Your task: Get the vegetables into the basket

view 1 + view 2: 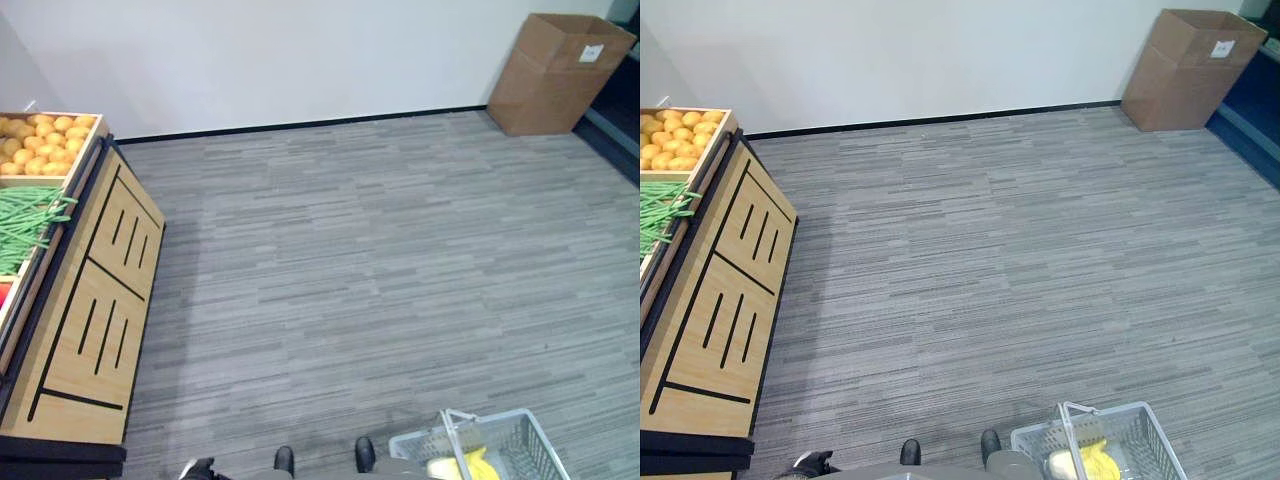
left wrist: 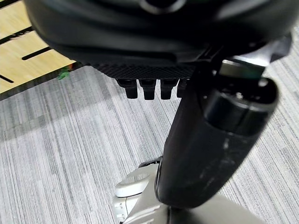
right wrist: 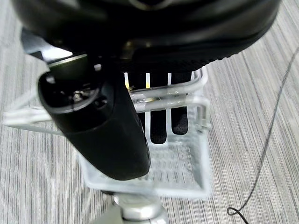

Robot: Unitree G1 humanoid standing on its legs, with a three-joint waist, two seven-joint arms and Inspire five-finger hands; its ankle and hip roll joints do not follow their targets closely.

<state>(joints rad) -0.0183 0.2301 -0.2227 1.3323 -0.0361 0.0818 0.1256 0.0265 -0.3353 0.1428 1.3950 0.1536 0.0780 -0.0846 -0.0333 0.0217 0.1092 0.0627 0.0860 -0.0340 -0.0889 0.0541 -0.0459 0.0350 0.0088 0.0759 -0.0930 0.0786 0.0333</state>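
A grey wire basket [image 1: 525, 428] hangs low at my right side, with a yellow item [image 1: 468, 466] lying in it. My right hand [image 3: 159, 126] is shut on the basket's handle [image 3: 187, 99], and the basket's mesh floor [image 3: 182, 163] shows below its fingers. To my left stands a wooden produce stand [image 1: 95, 320] holding green beans [image 1: 30, 220], a crate of round yellow produce [image 1: 45, 140] and a sliver of something red [image 1: 3, 295]. My left hand [image 2: 145, 88] hangs over the carpet near the stand's foot, fingers relaxed and holding nothing.
A cardboard box [image 1: 555, 70] stands against the wall at the far right. Grey carpet stretches between the stand and the box. A small green scrap [image 2: 63, 73] lies on the floor at the stand's base.
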